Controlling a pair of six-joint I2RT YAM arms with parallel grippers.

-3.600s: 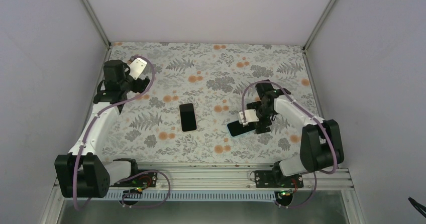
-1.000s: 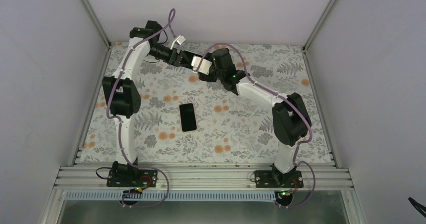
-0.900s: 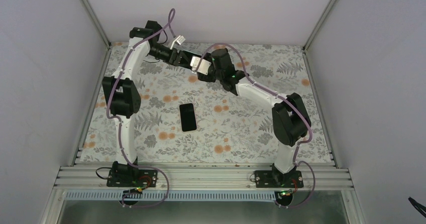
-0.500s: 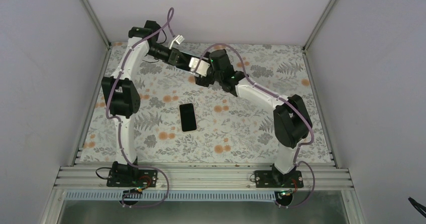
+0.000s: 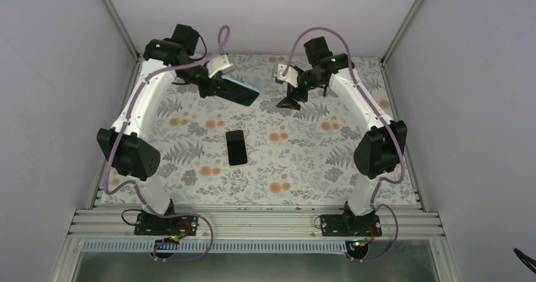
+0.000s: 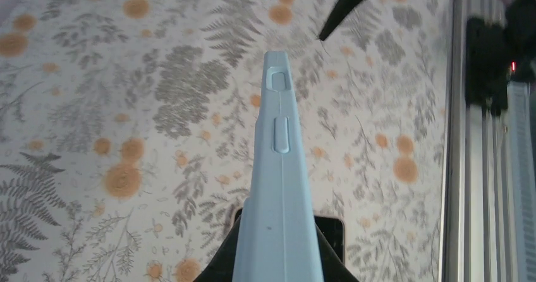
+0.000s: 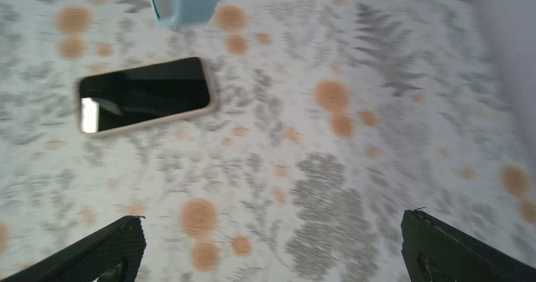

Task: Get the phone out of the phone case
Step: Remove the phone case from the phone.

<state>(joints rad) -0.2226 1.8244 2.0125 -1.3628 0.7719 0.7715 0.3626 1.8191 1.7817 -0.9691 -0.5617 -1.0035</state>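
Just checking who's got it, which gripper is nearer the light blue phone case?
Left. The left gripper is shut on the light blue phone case, holding it off the table. The right gripper is open and hangs apart, off to the case's right.

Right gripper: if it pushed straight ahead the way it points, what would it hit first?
Probably the bare floral table: the open right gripper aims down at it, with the phone off to one side of that line. Depth is hard to judge.

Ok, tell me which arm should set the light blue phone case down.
Left. The left gripper is shut on the light blue phone case, held raised; the right gripper is open and empty.
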